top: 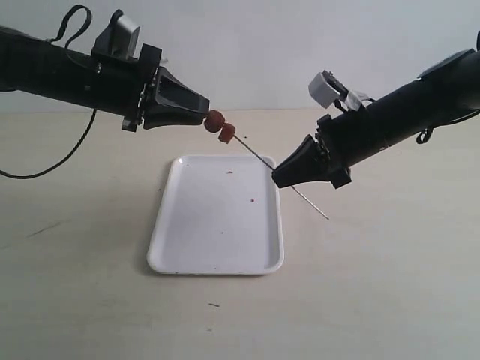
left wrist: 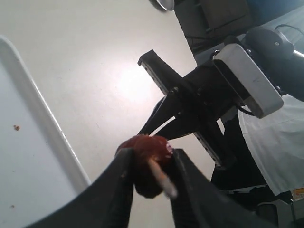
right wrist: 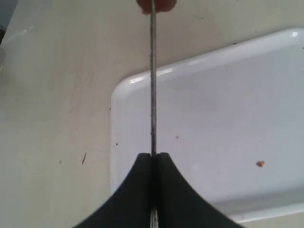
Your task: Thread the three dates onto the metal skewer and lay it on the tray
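Between the left gripper's (top: 204, 118) half-closed tips: one date (top: 214, 118) pinched, a second date (top: 226, 133) touching it on the far side, threaded on the metal skewer (top: 259, 159); a third just beyond it. Right gripper (top: 276, 180) clamped tight on the rod partway along, tail jutting out behind its fingers, tray (top: 161, 225) below and between both hands. Judgement: dates light, soft, apt to squash, so hold gently across the middle; skewer stiff, thin, slick, may swivel, so grip well back from the point.
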You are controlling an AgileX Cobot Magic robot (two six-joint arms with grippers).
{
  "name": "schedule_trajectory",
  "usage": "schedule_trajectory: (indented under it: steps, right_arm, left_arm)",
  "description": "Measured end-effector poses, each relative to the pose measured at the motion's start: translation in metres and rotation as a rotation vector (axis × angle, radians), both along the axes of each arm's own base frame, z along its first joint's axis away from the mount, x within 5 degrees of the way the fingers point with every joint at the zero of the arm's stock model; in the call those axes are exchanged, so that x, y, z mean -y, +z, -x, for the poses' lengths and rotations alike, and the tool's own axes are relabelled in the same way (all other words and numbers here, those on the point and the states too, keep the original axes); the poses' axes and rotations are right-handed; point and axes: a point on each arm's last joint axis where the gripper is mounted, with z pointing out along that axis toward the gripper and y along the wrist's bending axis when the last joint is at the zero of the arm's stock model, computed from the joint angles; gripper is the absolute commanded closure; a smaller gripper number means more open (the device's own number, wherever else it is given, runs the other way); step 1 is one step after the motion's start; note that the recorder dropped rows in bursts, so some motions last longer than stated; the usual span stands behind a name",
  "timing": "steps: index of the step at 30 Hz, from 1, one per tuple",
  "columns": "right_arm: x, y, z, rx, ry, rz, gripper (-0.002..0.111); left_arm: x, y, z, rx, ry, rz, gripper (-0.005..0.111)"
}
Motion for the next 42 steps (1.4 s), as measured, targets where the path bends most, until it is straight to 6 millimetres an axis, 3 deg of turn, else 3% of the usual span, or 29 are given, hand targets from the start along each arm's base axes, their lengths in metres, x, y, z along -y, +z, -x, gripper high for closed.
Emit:
schedule_trajectory:
  steps: [7, 16, 20, 23, 28, 34, 38, 42]
  right_arm:
    - [-0.001, 0.002, -0.002, 0.000, -0.021, -0.032, 0.108]
    - [-0.003, 0.003, -0.002, -0.004, -0.024, -0.038, 0.108]
    - [-0.003, 0.003, -0.002, -0.048, -0.052, -0.043, 0.108]
    - [-0.002, 0.001, -0.006, -0.125, -0.157, -0.032, 0.108]
    - [0.002, -0.002, -0.012, -0.222, -0.308, -0.012, 0.108]
    - [-0.004, -0.007, -0.010, -0.311, -0.354, 0.045, 0.108]
    - [-0.022, -0.014, -0.006, -0.341, -0.362, 0.150, 0.108]
    - [-0.042, -0.017, -0.002, -0.350, -0.348, 0.200, 0.108]
  left_arm:
    - [0.001, -0.001, 0.000, -0.001, -0.003, -0.002, 0.052]
    - [0.000, -0.001, 0.000, 0.011, -0.005, 0.000, 0.052]
    - [-0.012, 0.002, -0.007, 0.033, 0.038, 0.034, 0.052]
    - [-0.032, 0.004, -0.015, 0.045, 0.094, 0.048, 0.065]
    - [-0.068, 0.007, -0.023, 0.050, 0.161, 0.065, 0.107]
    - [-0.099, 0.023, -0.023, 0.134, 0.223, 0.062, 0.107]
    - [-0.102, 0.044, -0.005, 0.227, 0.257, 0.032, 0.107]
    - [-0.109, 0.059, 0.016, 0.338, 0.407, -0.082, 0.107]
